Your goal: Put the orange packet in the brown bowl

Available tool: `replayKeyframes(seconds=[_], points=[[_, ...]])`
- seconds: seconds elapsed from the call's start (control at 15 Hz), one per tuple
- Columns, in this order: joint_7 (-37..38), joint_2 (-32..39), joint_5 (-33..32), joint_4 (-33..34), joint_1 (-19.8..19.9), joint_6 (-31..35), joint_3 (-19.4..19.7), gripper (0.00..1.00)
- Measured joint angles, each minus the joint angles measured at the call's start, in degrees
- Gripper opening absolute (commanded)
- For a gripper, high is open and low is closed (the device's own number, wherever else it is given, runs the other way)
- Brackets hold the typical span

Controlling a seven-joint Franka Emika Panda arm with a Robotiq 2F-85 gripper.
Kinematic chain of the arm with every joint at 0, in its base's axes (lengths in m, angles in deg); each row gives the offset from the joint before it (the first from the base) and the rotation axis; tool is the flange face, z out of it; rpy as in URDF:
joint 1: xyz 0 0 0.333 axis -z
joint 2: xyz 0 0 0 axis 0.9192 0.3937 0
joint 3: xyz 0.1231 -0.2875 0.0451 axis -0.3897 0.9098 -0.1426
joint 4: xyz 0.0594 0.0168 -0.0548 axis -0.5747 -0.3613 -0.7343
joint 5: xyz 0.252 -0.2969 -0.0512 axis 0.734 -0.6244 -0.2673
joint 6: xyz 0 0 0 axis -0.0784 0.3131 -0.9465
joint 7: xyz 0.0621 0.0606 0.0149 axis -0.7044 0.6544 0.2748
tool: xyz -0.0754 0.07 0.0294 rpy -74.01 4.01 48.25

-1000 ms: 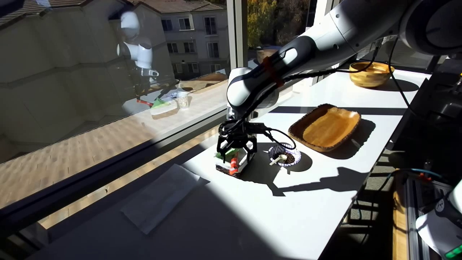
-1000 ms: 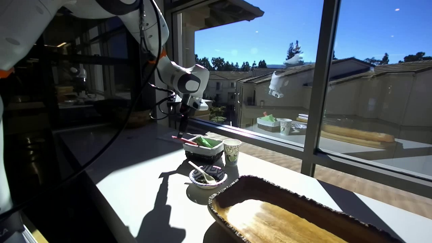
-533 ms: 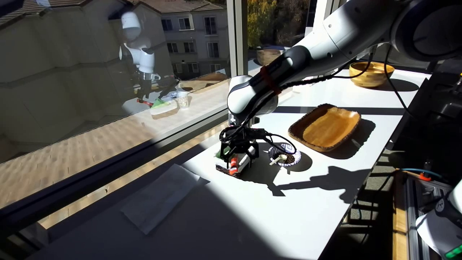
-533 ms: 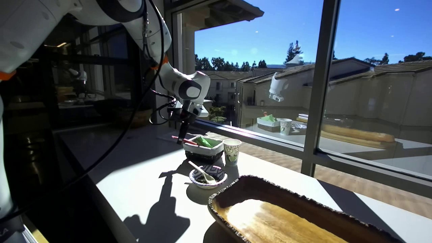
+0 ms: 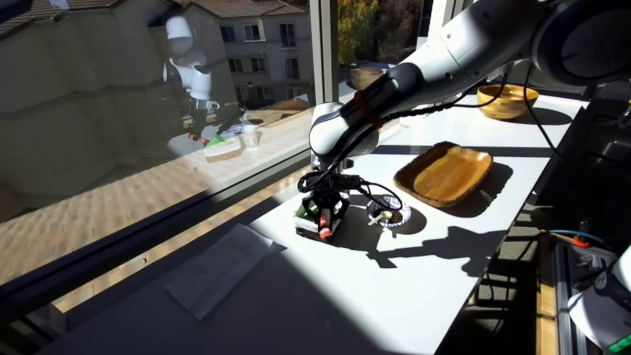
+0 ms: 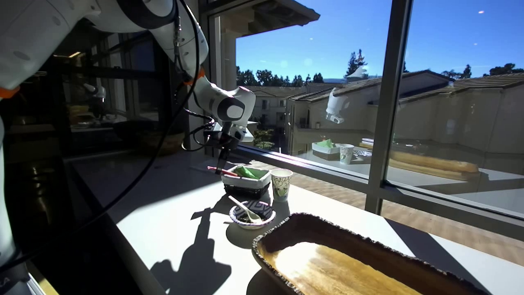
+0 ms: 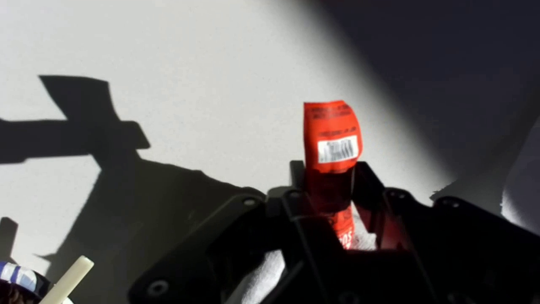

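Note:
The orange packet (image 7: 331, 122) stands between the two fingers of my gripper (image 7: 329, 179) in the wrist view, its barcode end sticking out past the tips. Both fingers close in on its edges, but the gripper is not yet shut on it. In an exterior view the packet (image 6: 224, 171) still leans across the rim of the lined basket (image 6: 245, 189), its upper end jutting out. The dark fingers cover its middle in an exterior view, where its red end (image 5: 325, 231) shows below them. Across the table lies the oblong brown bowl (image 5: 446, 172), with nothing in it.
A green packet (image 6: 248, 172) sits in the basket beside the orange one. Close by are a paper cup (image 6: 281, 184) and a patterned paper bowl (image 5: 403, 212) holding a spoon. A round wooden bowl (image 5: 508, 103) stands farther off. The window frame runs along the table's edge.
My gripper has come down over the basket and its fingers have drawn together around the orange packet. The packet has shifted slightly within the basket.

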Motion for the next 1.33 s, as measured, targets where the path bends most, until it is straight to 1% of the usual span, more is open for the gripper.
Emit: replayKeyframes(seconds=[0.07, 0.13, 0.2, 0.53, 0.8, 1.13, 1.33], points=[[0.0, 0.1, 0.0, 0.1, 0.0, 0.0, 0.0, 0.05], [0.0, 0.2, 0.0, 0.3, -0.1, 0.0, 0.0, 0.03], [0.0, 0.4, 0.0, 0.5, -0.2, 0.0, 0.0, 0.04], [0.0, 0.5, -0.1, 1.0, -0.4, 0.0, 0.0, 0.04], [0.0, -1.1, 0.5, 0.9, -0.5, 0.0, -0.5, 0.04], [0.3, -4.6, 3.9, 0.1, -0.5, 0.0, -2.0, 0.04], [2.1, -6.7, 6.6, -1.2, -0.5, -0.2, -2.8, 0.04]])
